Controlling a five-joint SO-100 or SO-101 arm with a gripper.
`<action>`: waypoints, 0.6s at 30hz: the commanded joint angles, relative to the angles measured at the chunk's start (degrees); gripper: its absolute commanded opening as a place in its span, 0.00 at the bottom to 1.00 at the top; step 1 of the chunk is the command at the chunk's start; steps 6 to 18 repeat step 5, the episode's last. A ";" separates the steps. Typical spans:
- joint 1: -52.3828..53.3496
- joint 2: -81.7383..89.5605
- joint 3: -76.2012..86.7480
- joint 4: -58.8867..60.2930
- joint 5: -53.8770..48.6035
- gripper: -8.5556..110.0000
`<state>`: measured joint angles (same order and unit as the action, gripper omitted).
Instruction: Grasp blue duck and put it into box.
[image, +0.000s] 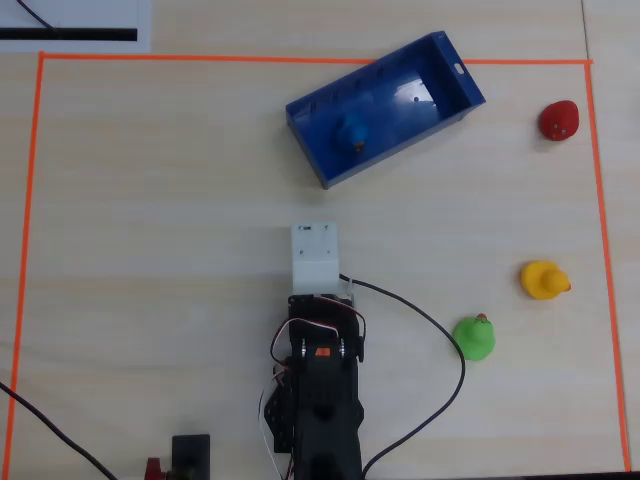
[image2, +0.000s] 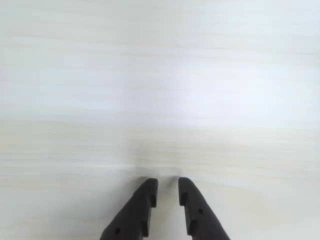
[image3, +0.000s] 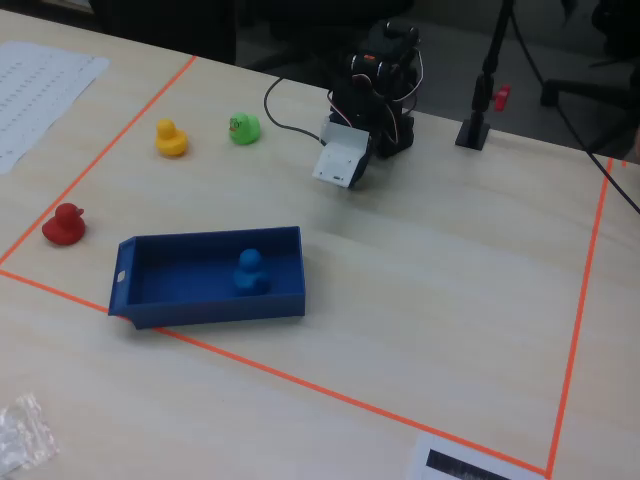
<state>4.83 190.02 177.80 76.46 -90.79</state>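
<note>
The blue duck (image: 352, 132) sits upright inside the dark blue box (image: 306, 146), nearer its left end; the fixed view shows the same duck (image3: 249, 270) within the box walls (image3: 215, 308). My arm is folded back near its base, well away from the box. In the wrist view my gripper (image2: 168, 181) hangs just above bare table, its two black fingers (image2: 145, 205) almost together with only a narrow gap and nothing between them. In the overhead view the fingers are hidden under the white wrist block (image: 313, 252).
A red duck (image: 559, 120), a yellow duck (image: 544, 279) and a green duck (image: 474, 337) stand along the right side. Orange tape (image: 38, 200) frames the work area. A black cable (image: 440, 335) loops beside the arm.
</note>
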 joint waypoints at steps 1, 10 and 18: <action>0.35 -0.35 0.44 0.70 0.00 0.10; 0.35 -0.35 0.44 0.70 0.00 0.10; 0.35 -0.35 0.44 0.70 0.00 0.10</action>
